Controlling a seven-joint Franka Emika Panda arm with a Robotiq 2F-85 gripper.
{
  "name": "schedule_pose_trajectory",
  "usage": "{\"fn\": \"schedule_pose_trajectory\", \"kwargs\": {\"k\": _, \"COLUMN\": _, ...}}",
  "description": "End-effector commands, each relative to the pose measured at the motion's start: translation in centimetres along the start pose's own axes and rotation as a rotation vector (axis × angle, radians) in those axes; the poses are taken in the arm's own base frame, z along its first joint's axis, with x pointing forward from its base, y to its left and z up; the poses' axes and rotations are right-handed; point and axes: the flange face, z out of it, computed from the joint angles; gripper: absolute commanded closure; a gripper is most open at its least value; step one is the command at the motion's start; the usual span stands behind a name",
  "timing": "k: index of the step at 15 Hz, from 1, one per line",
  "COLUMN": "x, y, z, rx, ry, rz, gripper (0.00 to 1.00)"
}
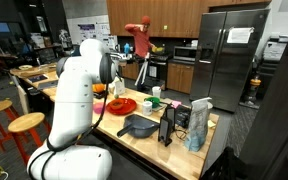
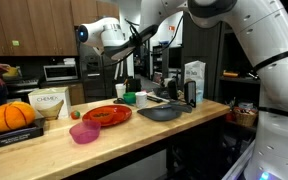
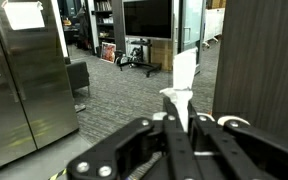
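Robotiq gripper (image 3: 181,122) nearly closed, holding a thin white item, high above the wooden counter (image 2: 44,150). Nearest below: round red glossy plate (image 2: 119,119), mid-counter beside a pink bowl (image 2: 84,132). Likely stiff, light, slippery; pinch at the rim

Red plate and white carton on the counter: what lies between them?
A dark pan lies between the red plate and the white carton; this shows in an exterior view.

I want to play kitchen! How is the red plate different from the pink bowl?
The red plate is wide and flat; the pink bowl is smaller and deeper. The plate is bright red, the bowl pink. Both are round and sit on the wooden counter.
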Motion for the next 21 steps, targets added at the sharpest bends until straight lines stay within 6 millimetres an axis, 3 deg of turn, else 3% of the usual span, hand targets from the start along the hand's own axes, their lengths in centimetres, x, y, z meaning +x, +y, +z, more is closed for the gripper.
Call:
{"fn": "schedule_pose_trajectory", "kwargs": {"k": 1, "x": -0.6, "y": -1.2, "z": 1.8, "rx": 0.031, "ry": -0.029, "rz": 0.016, "gripper": 0.98}}
{"fn": "schedule_pose_trajectory", "kwargs": {"k": 7, "x": -1.0, "y": -1.6, "z": 3.9, "rx": 0.039, "ry": -0.083, "rz": 0.027, "gripper": 0.98}}
{"fn": "schedule_pose_trajectory", "kwargs": {"k": 13, "x": -0.6, "y": -0.3, "z": 5.7, "rx": -0.012, "ry": -0.122, "rz": 0.064, "gripper": 0.98}}
{"fn": "schedule_pose_trajectory", "kwargs": {"k": 16, "x": -0.4, "y": 0.4, "z": 4.9, "rx": -0.060, "ry": -0.108, "rz": 0.084, "gripper": 0.98}}
{"fn": "schedule_pose_trajectory", "kwargs": {"k": 21, "x": -1.1, "y": 0.7, "z": 0.8, "rx": -0.137, "ry": -0.096, "rz": 0.113, "gripper": 0.98}}
